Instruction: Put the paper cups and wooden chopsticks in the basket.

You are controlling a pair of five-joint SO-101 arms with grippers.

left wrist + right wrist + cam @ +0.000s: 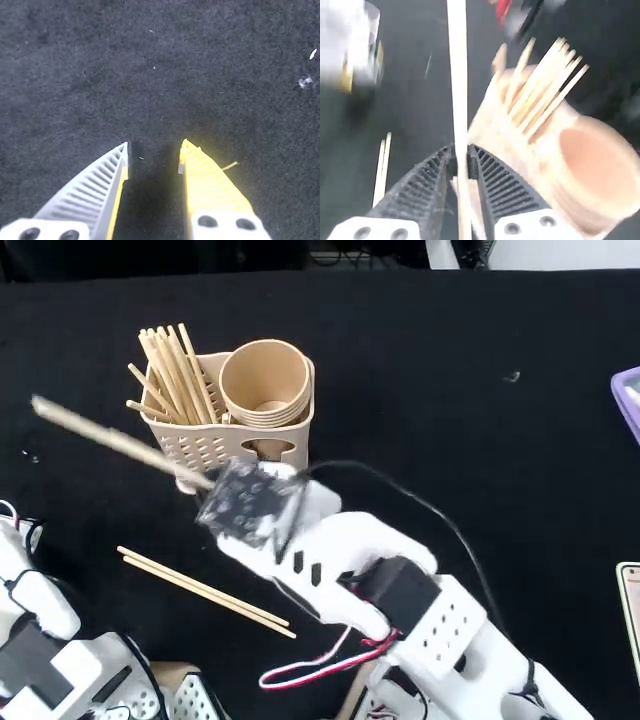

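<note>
A beige basket [215, 445] stands on the black table, holding several wooden chopsticks [172, 375] and a stack of paper cups [265, 382]. My right gripper [212, 483] hovers at the basket's near side, shut on one chopstick [115, 440] that sticks out to the left. In the right wrist view the chopstick [458, 90] runs between the black fingers [437, 172], with the basket [492, 125] and cups [592, 175] beside it. Two more chopsticks [205, 592] lie flat on the table. My left gripper [152, 152] is open over bare cloth at the near left.
The left arm's white base [60, 660] sits at the near left corner. A purple object [628, 400] pokes in at the right edge, and a pale flat item [630, 600] lies below it. The far half of the black table [450, 360] is open room to the right of the basket.
</note>
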